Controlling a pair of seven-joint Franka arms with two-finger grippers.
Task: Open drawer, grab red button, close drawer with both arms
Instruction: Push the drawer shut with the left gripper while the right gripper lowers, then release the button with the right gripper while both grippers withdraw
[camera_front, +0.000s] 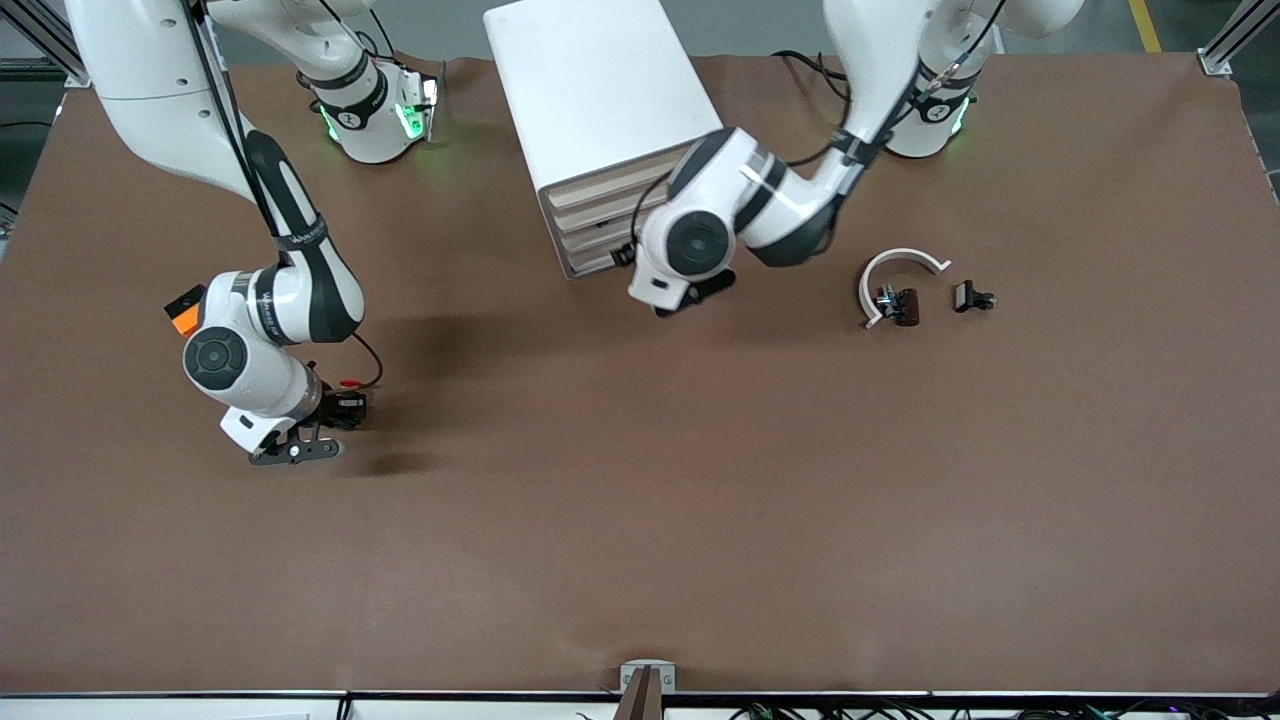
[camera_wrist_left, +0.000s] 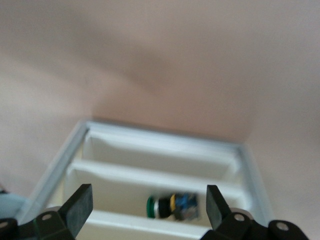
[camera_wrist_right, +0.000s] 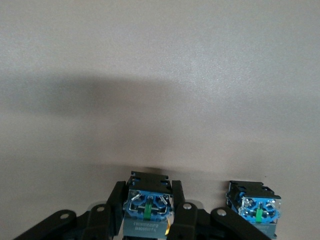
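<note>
My right gripper (camera_wrist_right: 148, 192) is shut on a button (camera_wrist_right: 147, 207) whose blue base faces the wrist camera; its cap is hidden. A second, similar button (camera_wrist_right: 256, 207) stands on the table close beside it. In the front view this right gripper (camera_front: 300, 442) is low over the table toward the right arm's end, and a small red cap (camera_front: 350, 383) shows by the hand. I cannot tell which button it belongs to. My left gripper (camera_front: 695, 295) is in front of the white cabinet (camera_front: 590, 90). It stands open (camera_wrist_left: 148, 200) before open shelves, one holding a green-capped button (camera_wrist_left: 172, 206).
An orange block (camera_front: 183, 320) lies next to the right arm's wrist. Toward the left arm's end lie a white curved piece (camera_front: 897, 265) and two small black parts (camera_front: 905, 305) (camera_front: 972, 297). The left arm hides the cabinet's lower front in the front view.
</note>
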